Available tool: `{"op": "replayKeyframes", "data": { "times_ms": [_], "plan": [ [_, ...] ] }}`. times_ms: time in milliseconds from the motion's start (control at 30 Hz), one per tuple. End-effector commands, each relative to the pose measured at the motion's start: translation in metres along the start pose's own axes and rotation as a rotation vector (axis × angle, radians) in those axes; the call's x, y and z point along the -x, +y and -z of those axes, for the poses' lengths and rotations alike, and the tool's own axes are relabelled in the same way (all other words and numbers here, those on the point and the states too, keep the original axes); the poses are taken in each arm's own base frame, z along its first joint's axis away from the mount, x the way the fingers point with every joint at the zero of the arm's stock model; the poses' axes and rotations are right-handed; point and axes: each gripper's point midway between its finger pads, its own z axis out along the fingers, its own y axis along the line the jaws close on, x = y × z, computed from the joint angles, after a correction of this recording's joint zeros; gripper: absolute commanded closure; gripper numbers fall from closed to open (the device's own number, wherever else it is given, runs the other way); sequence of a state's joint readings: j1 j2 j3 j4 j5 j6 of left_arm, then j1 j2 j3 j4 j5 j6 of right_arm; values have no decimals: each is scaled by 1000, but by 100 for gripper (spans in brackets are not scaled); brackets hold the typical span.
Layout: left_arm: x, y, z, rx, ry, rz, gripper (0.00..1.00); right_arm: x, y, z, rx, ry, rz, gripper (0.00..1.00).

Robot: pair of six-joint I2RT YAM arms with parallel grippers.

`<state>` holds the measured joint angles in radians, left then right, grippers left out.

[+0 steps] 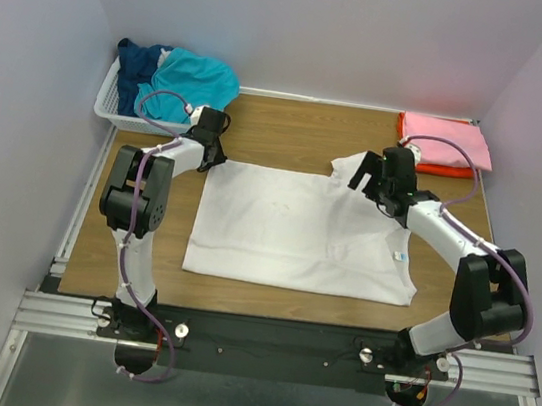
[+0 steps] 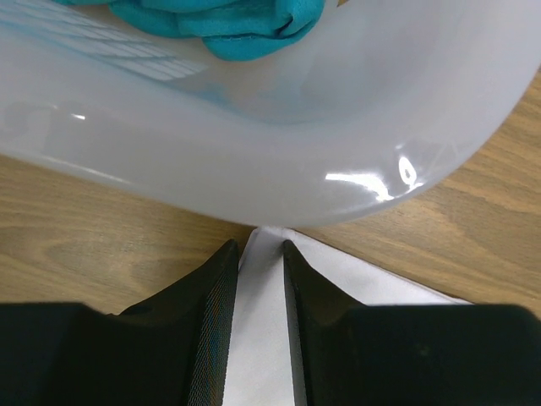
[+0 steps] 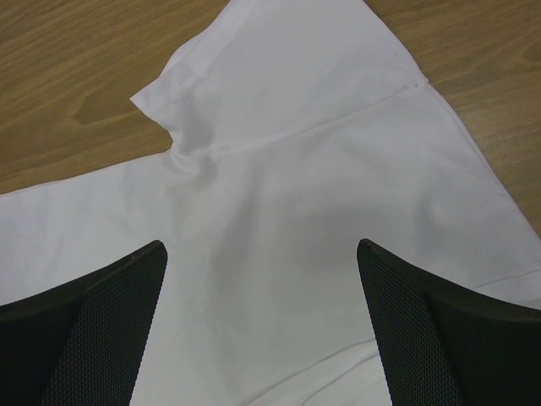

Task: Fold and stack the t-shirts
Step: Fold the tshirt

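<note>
White t-shirt (image 1: 297,232) spread flat mid-table (image 1: 291,130), blue neck label (image 1: 400,257) at its near-right edge; left gripper (image 2: 259,247) at the far-left corner, fingers narrowed to a slit with the white corner showing between them — actual pinch cannot be told; right gripper (image 3: 262,249) above the far-right sleeve, jaws spread wide, nothing held; teal t-shirt (image 1: 199,80) and navy t-shirt (image 1: 140,58) heaped in the white basket (image 1: 112,110), far left; pink t-shirt (image 1: 447,139) folded on the orange t-shirt (image 1: 447,170) — far-right corner.

Left claw (image 2: 259,245) astride white t-shirt (image 2: 260,338) corner
</note>
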<state>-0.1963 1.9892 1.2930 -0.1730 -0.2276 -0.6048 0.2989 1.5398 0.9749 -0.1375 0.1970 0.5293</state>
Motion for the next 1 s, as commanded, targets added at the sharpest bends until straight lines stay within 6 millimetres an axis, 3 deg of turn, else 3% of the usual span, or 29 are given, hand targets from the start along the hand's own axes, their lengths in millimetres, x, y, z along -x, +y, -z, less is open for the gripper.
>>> {"op": "replayKeyframes", "data": {
  "times_ms": [0,33,67,200,267,333,367,400,433,533,567,600,700,733,967],
  "plan": [
    [1,5,-8,20,-3,-13,69,-3,-8,-6,-31,18,13,0],
    [-1,5,-8,17,0,-13,77,-2,-9,-8,-41,16,16,0],
    [-1,4,-7,10,3,-17,99,5,-9,-10,-46,4,13,0],
    [-5,-2,-4,-36,20,-38,100,20,-10,-26,-67,-6,-4,0],
    [-2,-6,-1,-65,4,-39,100,47,-2,-33,-65,-55,-4,0],
    [-3,-7,1,-83,-6,-48,100,50,-9,-53,-119,-57,9,0],
    [-1,-9,4,-97,-13,-47,100,68,-4,-59,-123,-89,15,0],
    [-1,-10,6,-107,-17,-54,100,62,-10,-75,-157,-74,28,0],
    [0,-11,7,-114,-20,-54,100,80,-2,-82,-154,-108,29,0],
    [0,-12,7,-122,-19,-62,100,76,-12,-121,-225,-94,87,2],
    [1,-13,8,-123,-22,-63,100,93,-4,-126,-212,-124,79,2],
    [0,-12,7,-122,-19,-63,100,80,-8,-142,-218,-93,86,3],
    [3,-13,9,-122,-30,-65,100,86,-3,-158,-209,-95,98,7],
    [3,-12,9,-122,-30,-65,100,79,-7,-167,-223,-80,106,7],
    [7,-13,14,-127,-42,-64,100,73,-22,-195,-278,-65,162,8]
  ]
}}
